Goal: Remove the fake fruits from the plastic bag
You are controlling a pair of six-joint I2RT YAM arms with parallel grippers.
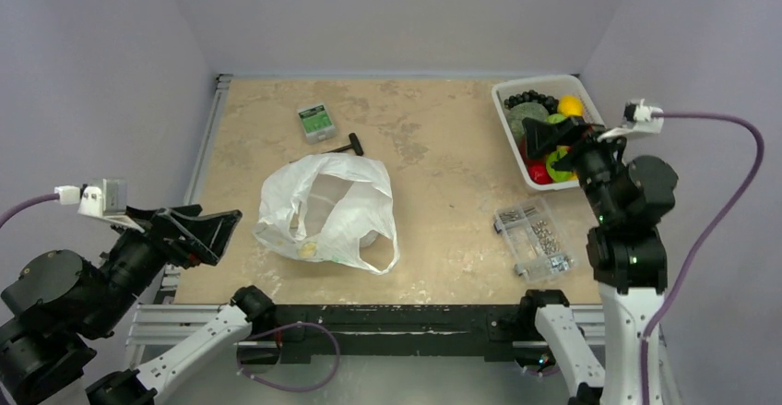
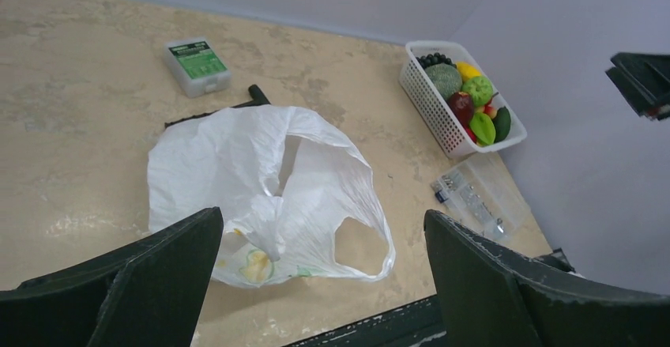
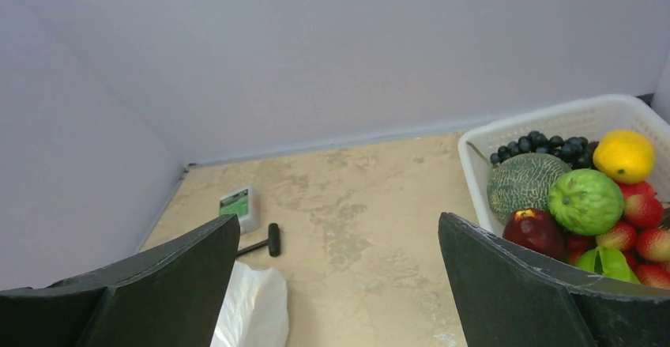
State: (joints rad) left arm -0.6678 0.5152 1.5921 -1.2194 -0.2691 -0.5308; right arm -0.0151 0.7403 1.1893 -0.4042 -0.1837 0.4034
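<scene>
Nearest, left gripper point(image 1: 210, 230) hovers at near-left edge of table point(image 1: 433, 147), jaws wide apart, nothing between. Just right of it, plastic bag point(image 1: 325, 211) lies crumpled, near-centre, mouth gaping. Yellow-and-green print shows on film at near edge. Clear box of screws point(image 1: 537, 239) sits right of bag, apart. Right gripper point(image 1: 551, 134) hangs over white basket point(image 1: 503, 101), jaws spread, empty. Black T-handle tool point(image 1: 346, 148) lies just beyond bag, green-labelled box point(image 1: 316, 121) farther. Basket at far right holds fruits point(image 1: 570, 105).
</scene>
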